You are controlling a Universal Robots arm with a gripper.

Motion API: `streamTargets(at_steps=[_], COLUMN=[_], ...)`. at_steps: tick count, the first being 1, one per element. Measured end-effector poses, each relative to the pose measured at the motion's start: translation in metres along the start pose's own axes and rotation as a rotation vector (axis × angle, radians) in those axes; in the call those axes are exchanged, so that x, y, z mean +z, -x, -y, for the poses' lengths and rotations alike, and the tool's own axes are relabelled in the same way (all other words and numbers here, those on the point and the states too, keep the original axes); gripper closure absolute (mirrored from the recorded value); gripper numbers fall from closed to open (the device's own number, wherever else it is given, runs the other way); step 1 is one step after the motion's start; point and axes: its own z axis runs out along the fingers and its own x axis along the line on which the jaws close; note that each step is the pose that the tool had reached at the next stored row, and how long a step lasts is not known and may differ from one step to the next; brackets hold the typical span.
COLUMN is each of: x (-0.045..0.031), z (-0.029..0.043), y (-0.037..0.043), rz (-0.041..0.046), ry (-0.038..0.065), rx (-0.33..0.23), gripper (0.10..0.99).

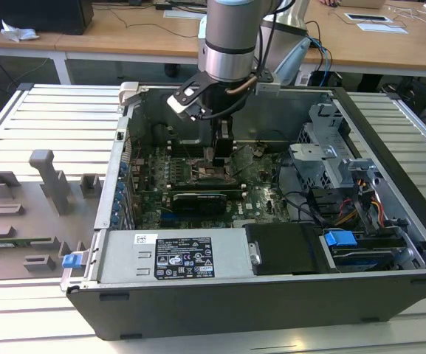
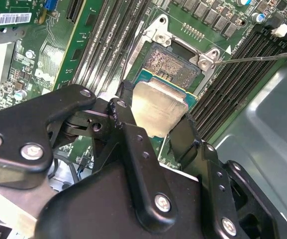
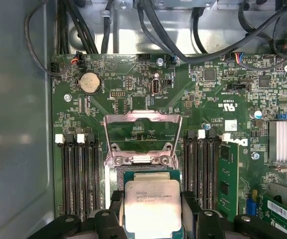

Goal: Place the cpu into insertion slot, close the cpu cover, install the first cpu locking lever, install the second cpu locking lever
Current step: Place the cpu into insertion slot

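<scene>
**Chip in the jaws, slot directly underneath**

We see the gripper (image 2: 155,113) clenched on the cpu (image 2: 158,112). One black finger presses each of two opposite edges, and the dull silver top faces the wrist. The move turns on how the chip lies to the insertion slot (image 2: 175,62). In the second wrist view the chip overlaps the near border of the slot, while the rest of the slot's contact field lies bare beyond it. From that we judge the chip is hanging just above the slot and a little short of centre, not seated.

The chip is oblong, so it has a long axis to line up. Its edges run close to parallel with the slot's silver border in both wrist views.

The cpu cover (image 3: 142,130) stands raised on its hinge at the slot's far border, its window open, well clear of the chip. A thin lever rod (image 2: 252,59) is swung out sideways from one corner of the slot, also out of the way.

The surface is the green motherboard (image 3: 193,99), lying flat on the floor of the computer case (image 1: 272,302). Memory slots (image 3: 76,174) flank the slot closely on both sides, just beside the fingers, so sideways room is tight.

In the exterior view the arm comes straight down into the case. The power supply (image 1: 176,254) lies at six o'clock from the gripper and the drive cage (image 1: 331,147) at three o'clock, both well apart from it.
</scene>
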Motion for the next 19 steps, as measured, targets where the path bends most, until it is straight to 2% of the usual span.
streamTargets(at_steps=[7,19], x=[0.0013,0.0087], z=[0.0005,0.0006], y=[-0.0001,-0.0003], rz=[-0.0002,-0.0002], ry=[0.000,0.000], rx=[0.000,0.000], gripper=[0.541,0.541])
